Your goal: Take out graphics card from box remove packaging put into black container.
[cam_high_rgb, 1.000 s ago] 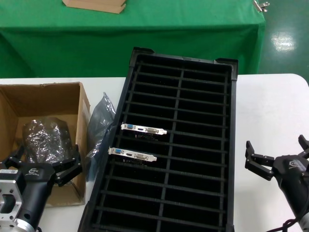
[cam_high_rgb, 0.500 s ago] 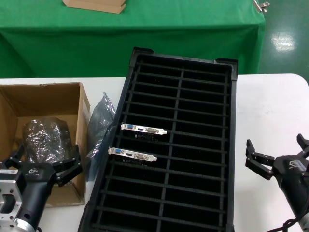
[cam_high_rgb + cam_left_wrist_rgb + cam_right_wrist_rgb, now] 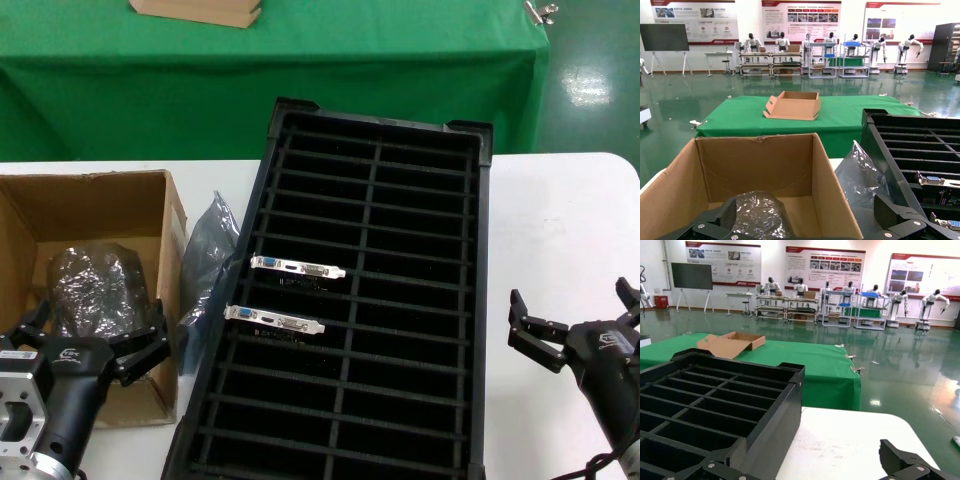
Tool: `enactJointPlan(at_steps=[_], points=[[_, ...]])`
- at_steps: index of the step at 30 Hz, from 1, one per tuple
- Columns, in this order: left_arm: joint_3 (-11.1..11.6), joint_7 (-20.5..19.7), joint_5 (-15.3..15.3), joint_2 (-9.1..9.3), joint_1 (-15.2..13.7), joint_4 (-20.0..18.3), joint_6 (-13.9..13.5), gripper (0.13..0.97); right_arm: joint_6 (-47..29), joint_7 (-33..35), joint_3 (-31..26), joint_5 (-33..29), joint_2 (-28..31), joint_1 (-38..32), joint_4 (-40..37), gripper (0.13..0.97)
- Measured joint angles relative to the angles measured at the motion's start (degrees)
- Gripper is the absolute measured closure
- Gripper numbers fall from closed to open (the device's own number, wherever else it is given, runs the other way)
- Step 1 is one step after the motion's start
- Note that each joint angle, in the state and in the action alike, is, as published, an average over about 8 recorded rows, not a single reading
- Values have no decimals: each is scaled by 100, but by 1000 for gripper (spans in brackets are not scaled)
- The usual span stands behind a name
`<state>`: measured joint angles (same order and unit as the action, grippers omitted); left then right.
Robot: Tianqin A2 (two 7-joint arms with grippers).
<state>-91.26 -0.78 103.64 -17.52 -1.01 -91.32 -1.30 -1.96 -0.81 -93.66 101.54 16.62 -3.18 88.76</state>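
The black container (image 3: 400, 300) already holds two cards in its slots, the box (image 3: 100, 215) beside it holds a bagged graphics card (image 3: 92, 285), and the empty, spread left pincer (image 3: 92, 342) may snag crinkly packaging (image 3: 208, 250) instead; the right pincer (image 3: 575, 320) waits open.

This is a large robotics exhibition or test hall with a glossy green floor (image 3: 900, 375). Along the far wall, at twelve o'clock in both wrist views, white humanoid robots (image 3: 781, 42) stand beside metal shelving racks (image 3: 827, 59) under printed display posters (image 3: 801, 17), with a dark screen on a stand (image 3: 664, 38) at ten o'clock. Nearer, a table draped in green cloth (image 3: 745, 117) stands beyond the white worktable (image 3: 850, 445).
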Motion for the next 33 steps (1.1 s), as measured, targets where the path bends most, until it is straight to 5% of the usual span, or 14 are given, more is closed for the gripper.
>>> enactJointPlan(at_steps=[11, 33], points=[[0, 0, 0, 0, 0, 0, 0, 132, 0, 0, 0, 0, 0, 0, 0, 135], [0, 0, 0, 0, 0, 0, 0, 132, 0, 0, 0, 0, 0, 0, 0, 129]])
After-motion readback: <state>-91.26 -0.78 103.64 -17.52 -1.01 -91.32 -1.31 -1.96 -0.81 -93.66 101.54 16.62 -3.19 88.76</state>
